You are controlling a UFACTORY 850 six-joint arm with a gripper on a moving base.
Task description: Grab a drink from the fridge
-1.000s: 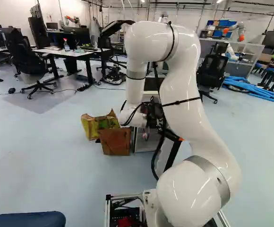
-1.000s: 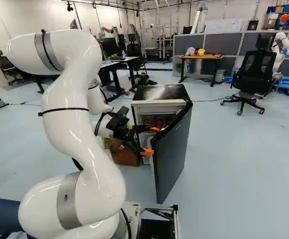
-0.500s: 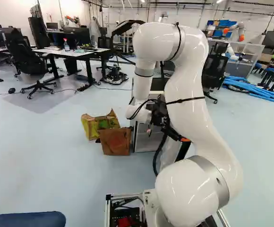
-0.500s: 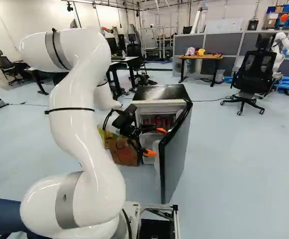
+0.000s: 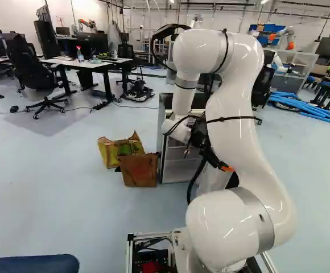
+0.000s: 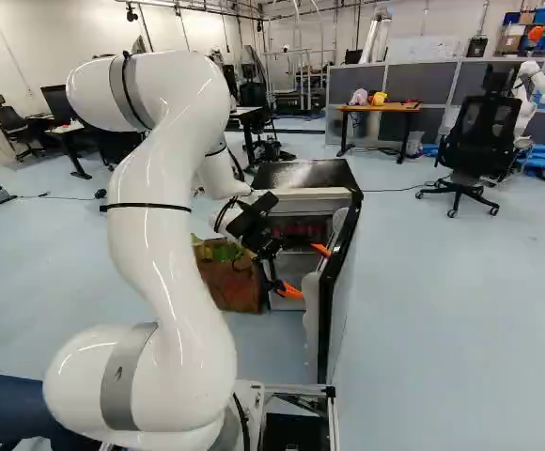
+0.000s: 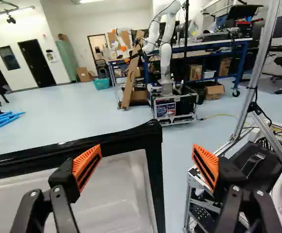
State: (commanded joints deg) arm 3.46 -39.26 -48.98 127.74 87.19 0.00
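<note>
In the right base view my gripper [image 6: 306, 272] stands open on the inner side of the fridge door [image 6: 340, 282], its orange tips close to it; contact is unclear. The fridge [image 6: 303, 175] is open, with reddish items [image 6: 301, 229] dimly visible inside, too small to identify as drinks. The wrist view shows the gripper [image 7: 146, 162] with widely parted fingers and nothing gripped. One finger overlaps the door's white inner panel [image 7: 116, 189], while the black door edge [image 7: 153, 145] runs between the fingers. From the left base view, the arm hides much of the fridge [image 5: 179, 165].
A brown bag [image 5: 139, 170] and a yellow-green bag [image 5: 119, 149] lie beside the fridge. The base's metal frame [image 7: 189, 194] is near the gripper. Another robot [image 7: 166, 63] stands beyond the door. An office chair [image 6: 479, 141] is farther right in the right base view.
The arm and open gripper have shifted right in both base views. The fridge door has swung wider, showing less of its outer face and more of its inner side. The base has not moved.
</note>
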